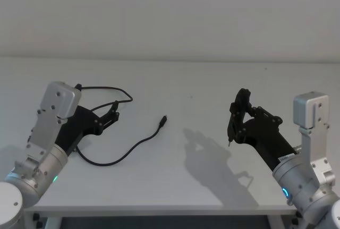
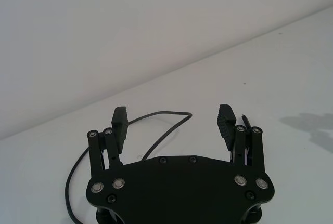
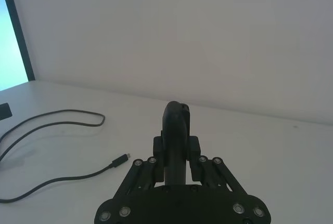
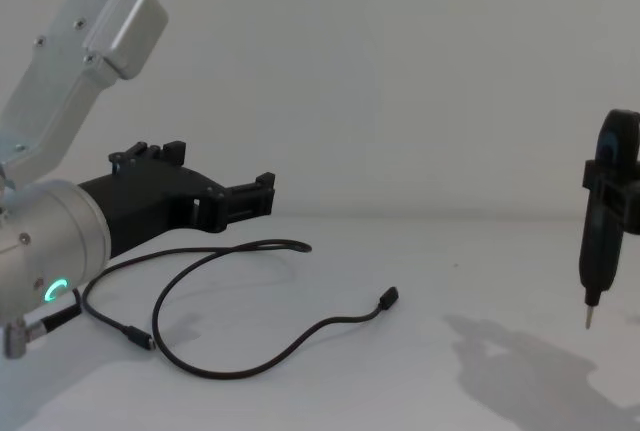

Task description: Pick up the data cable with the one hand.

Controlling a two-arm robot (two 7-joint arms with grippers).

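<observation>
Hovering at the left of the head view, your left gripper (image 1: 115,110) has its fingers spread just above the data cable (image 1: 103,164). The cable lies in loose loops on the white surface (image 1: 159,186), with one plug near frame centre. At the right, your right gripper (image 1: 237,116) pinches a short black piece with a thin tip (image 4: 598,236), held upright clear of the surface.

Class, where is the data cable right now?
In the head view the data cable lies looped on the white table, on the robot's left, beneath and beside the open left gripper, far from the right gripper, which grips a black tool.
</observation>
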